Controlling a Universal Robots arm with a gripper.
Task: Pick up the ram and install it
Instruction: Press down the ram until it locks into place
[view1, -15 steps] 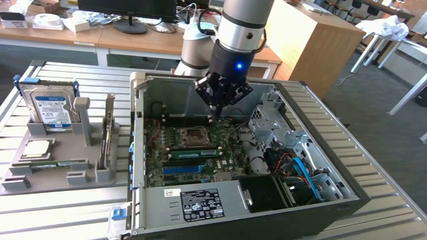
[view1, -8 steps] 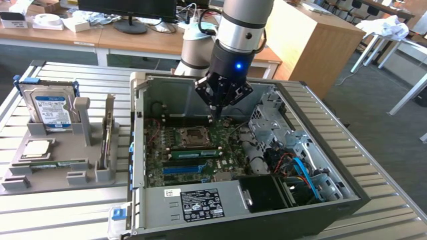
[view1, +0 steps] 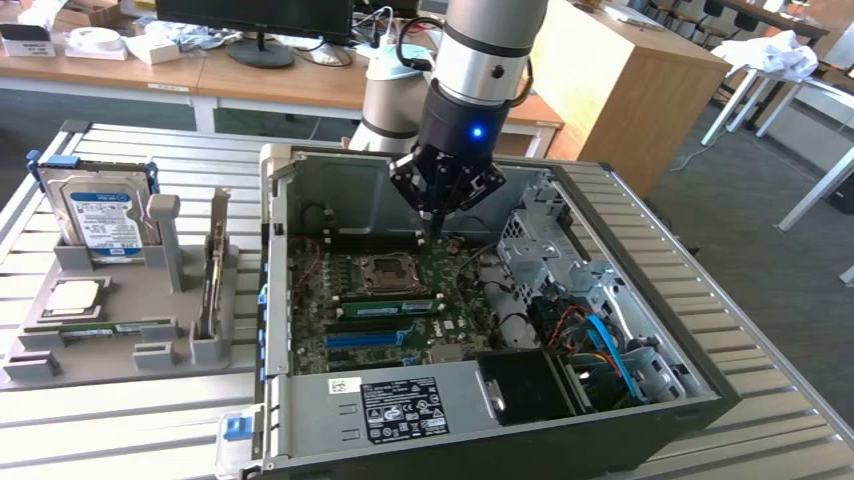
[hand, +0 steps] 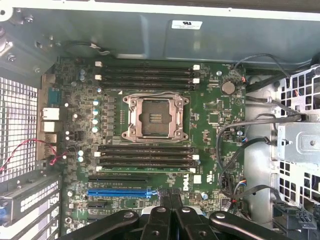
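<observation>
ram (view1: 387, 305) seated in a motherboard (hand: 210, 105) slot, gripper (view1: 430, 232) pressed together above, empty processor socket (hand: 156, 116) in wrist view

Silver-grey arm (view1: 487, 60), blue light, black claw (view1: 430, 232).

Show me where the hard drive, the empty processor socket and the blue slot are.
hard drive (view1: 98, 217), exterior view, on its blue-and-white label.
processor socket (hand: 156, 116), wrist view, on its open middle.
blue slot (hand: 118, 191), wrist view, mid-length.

arm reaches straight down, hand (view1: 430, 232) with fingers pressed together, holding nothing
</observation>
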